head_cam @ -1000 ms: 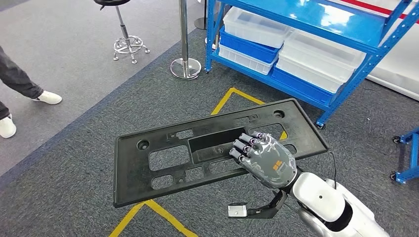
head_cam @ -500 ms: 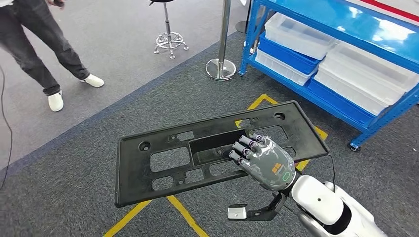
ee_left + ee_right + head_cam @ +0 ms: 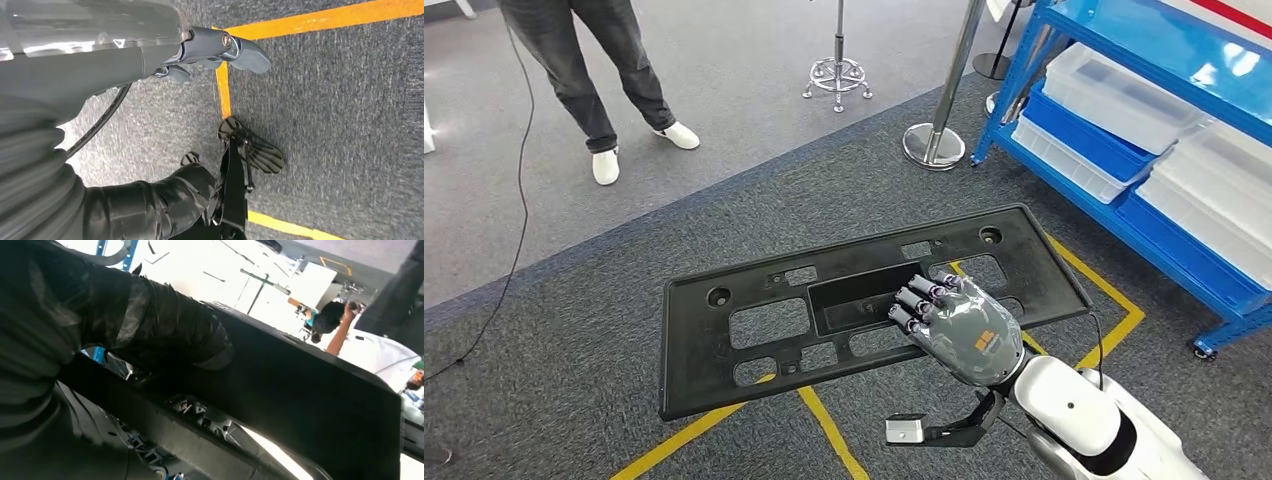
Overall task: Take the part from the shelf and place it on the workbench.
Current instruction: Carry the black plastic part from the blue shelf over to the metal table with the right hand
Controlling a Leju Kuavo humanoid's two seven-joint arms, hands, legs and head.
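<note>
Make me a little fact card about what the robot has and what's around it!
carried thing: black plastic panel with cut-out holes, held flat above the floor
right robot hand: grips the panel near its right end
left robot hand: hangs over the carpet, holds nothing
floor: grey carpet with yellow lines
nearby: blue shelf with white bins, person's legs, stool base

Part (image 3: 774,325): matte black plastic. Right hand (image 3: 964,330): grey shell, small orange mark, light grey fingers (image 3: 914,300) with purple at the joints. Floor (image 3: 574,330): speckled dark grey carpet, yellow lines. Shelf (image 3: 1064,175): bright blue frame; bins (image 3: 1114,95) translucent white and blue.
</note>
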